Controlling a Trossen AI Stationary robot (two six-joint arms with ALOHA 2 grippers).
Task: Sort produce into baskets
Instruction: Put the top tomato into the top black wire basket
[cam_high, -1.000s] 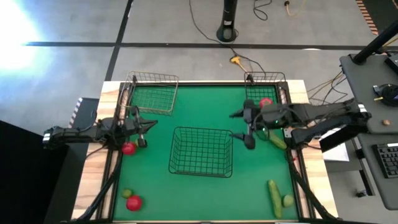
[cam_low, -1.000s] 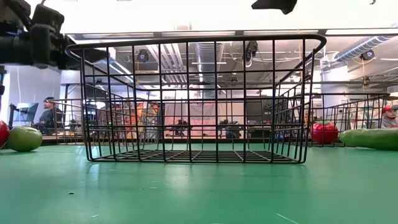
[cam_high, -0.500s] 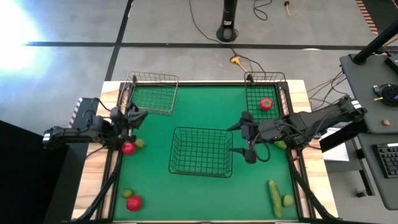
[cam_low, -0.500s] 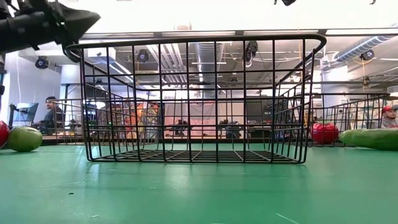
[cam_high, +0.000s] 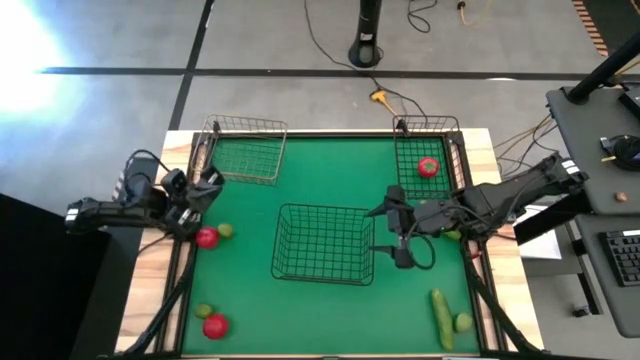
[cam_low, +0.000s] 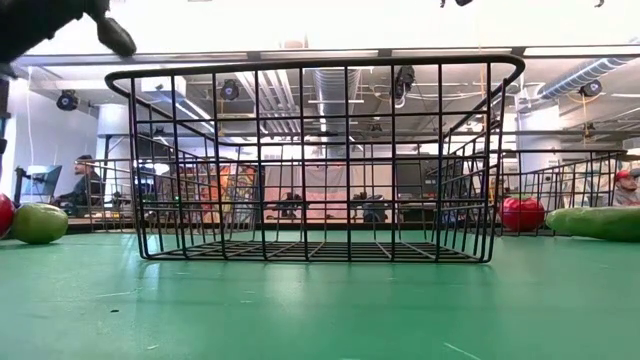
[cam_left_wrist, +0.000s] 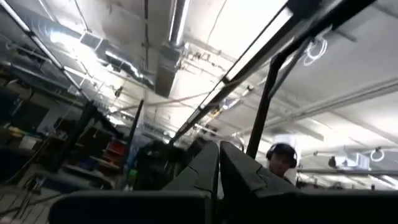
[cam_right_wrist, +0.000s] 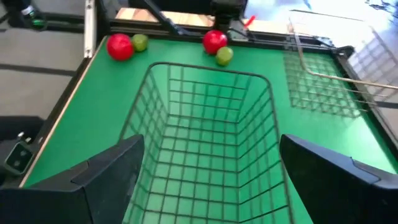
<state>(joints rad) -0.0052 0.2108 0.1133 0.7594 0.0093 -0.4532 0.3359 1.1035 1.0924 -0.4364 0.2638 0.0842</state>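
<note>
My left gripper (cam_high: 208, 184) hangs shut over the table's left edge, tipped upward, above and beyond a red tomato (cam_high: 207, 238) and a lime (cam_high: 225, 231). Its shut fingers show in the left wrist view (cam_left_wrist: 219, 163). My right gripper (cam_high: 394, 233) is open and empty, at the right wall of the large wire basket (cam_high: 323, 243), which fills its wrist view (cam_right_wrist: 205, 124). One tomato (cam_high: 428, 167) lies in the far right basket (cam_high: 440, 127). The far left basket (cam_high: 245, 150) holds nothing. A cucumber (cam_high: 450, 233) is partly hidden under the right arm.
A tomato (cam_high: 215, 326) and a lime (cam_high: 204, 311) lie at the near left corner. A cucumber (cam_high: 441, 318) and a lime (cam_high: 463, 322) lie at the near right. A desk with a keyboard (cam_high: 625, 255) stands to the right of the table.
My left gripper has drawn back toward the table's left edge and tipped upward, away from the tomato and lime. My right gripper has moved from beside the far right basket toward the near edge, along the large basket's right wall. No produce has moved.
</note>
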